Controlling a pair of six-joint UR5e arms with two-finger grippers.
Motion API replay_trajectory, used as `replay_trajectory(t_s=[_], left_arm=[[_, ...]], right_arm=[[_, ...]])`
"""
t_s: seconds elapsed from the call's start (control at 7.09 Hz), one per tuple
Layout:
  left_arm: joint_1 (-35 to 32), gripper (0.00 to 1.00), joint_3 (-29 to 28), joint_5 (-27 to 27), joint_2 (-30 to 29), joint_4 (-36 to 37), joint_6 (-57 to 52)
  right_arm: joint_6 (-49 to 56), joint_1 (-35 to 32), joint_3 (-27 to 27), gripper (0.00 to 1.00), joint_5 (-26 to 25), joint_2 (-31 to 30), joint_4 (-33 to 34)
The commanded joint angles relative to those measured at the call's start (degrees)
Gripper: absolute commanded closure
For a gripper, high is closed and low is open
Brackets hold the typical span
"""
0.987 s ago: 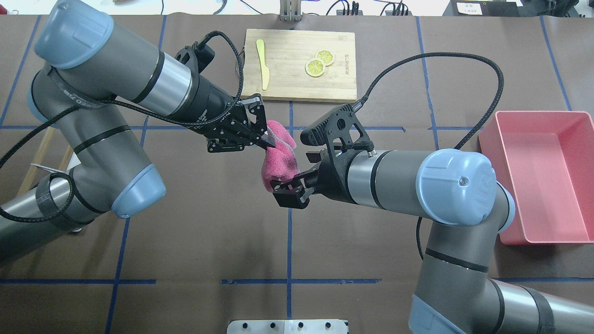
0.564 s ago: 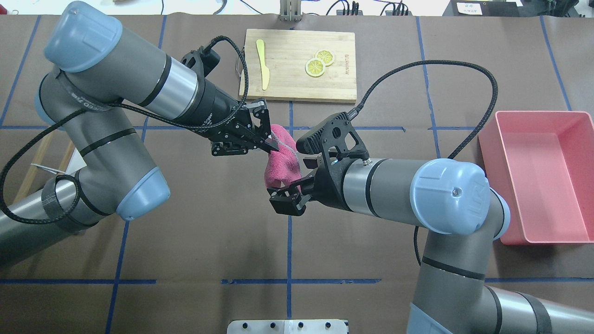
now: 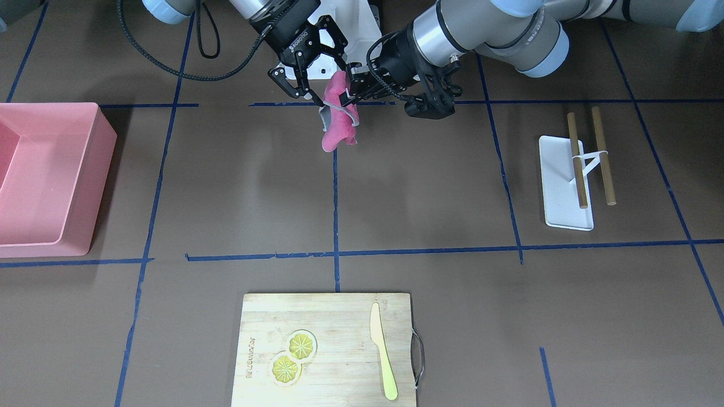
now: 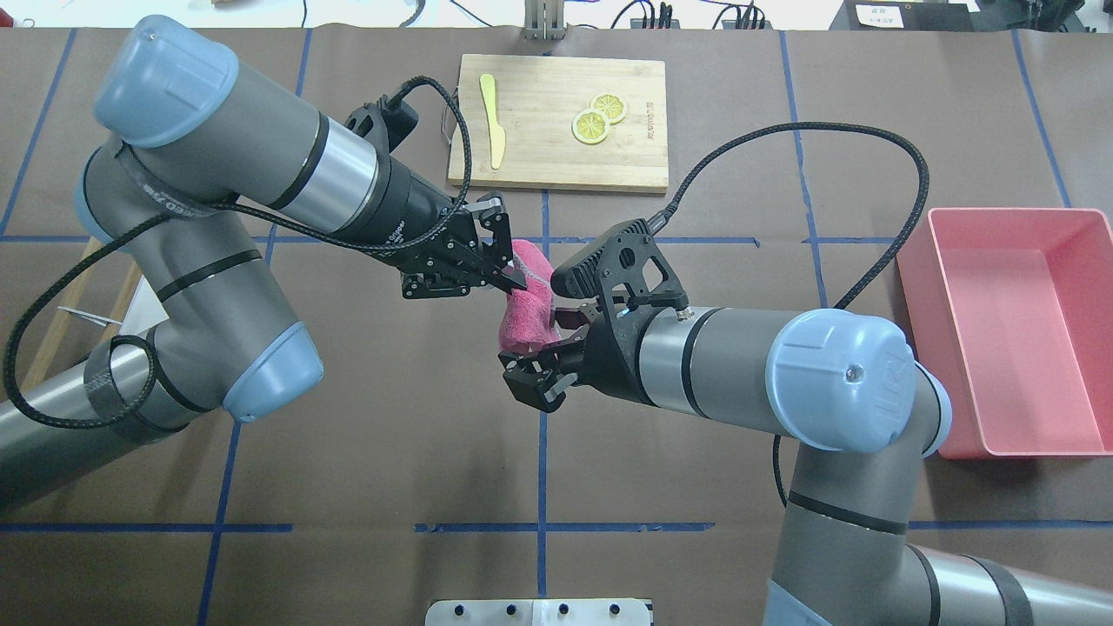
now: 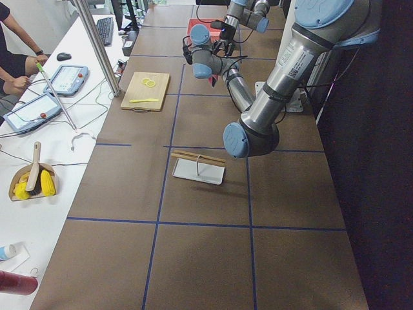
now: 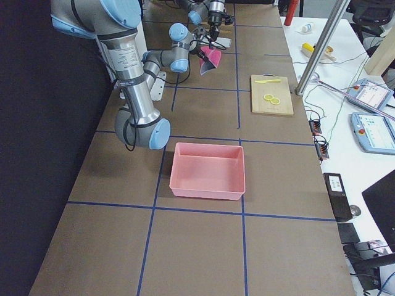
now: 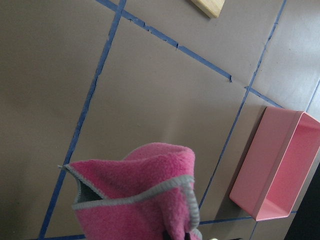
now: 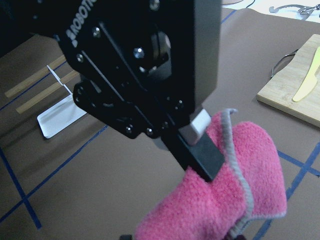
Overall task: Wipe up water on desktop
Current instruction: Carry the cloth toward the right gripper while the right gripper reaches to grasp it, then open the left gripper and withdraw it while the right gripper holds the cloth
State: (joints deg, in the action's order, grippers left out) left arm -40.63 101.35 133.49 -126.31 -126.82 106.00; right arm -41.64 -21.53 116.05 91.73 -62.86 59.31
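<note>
A pink cloth with a grey hem hangs in the air over the middle of the dark-brown desktop. My left gripper is shut on the cloth's upper edge. My right gripper is open, with its fingers on either side of the cloth's lower part. In the front-facing view the cloth dangles below both grippers, clear of the surface. It also shows in the left wrist view and in the right wrist view. I see no water on the desktop.
A bamboo cutting board with a yellow knife and two lemon slices lies at the far middle. A pink bin stands at the right. A white stand with two wooden sticks sits on my left side.
Both grippers have shifted slightly toward the near side with the cloth between them. The cloth looks more bunched. The left gripper's hold on it is unchanged.
</note>
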Motion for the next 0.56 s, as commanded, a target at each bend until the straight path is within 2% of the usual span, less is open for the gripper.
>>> replay_trajectory(t_s=[0.0, 0.28, 0.42], left_arm=[[0.64, 1.00, -0.01, -1.30, 0.09, -0.53, 0.00], [0.64, 1.00, -0.01, -1.30, 0.09, -0.53, 0.00], [0.64, 0.96, -0.01, -1.30, 0.09, -0.53, -0.09]], right_arm=[[-0.02, -0.01, 0.05, 0.97, 0.11, -0.07, -0.24], [-0.11, -0.01, 0.05, 1.00, 0.11, -0.07, -0.24], [-0.11, -0.01, 0.14, 1.00, 0.11, -0.07, -0.24]])
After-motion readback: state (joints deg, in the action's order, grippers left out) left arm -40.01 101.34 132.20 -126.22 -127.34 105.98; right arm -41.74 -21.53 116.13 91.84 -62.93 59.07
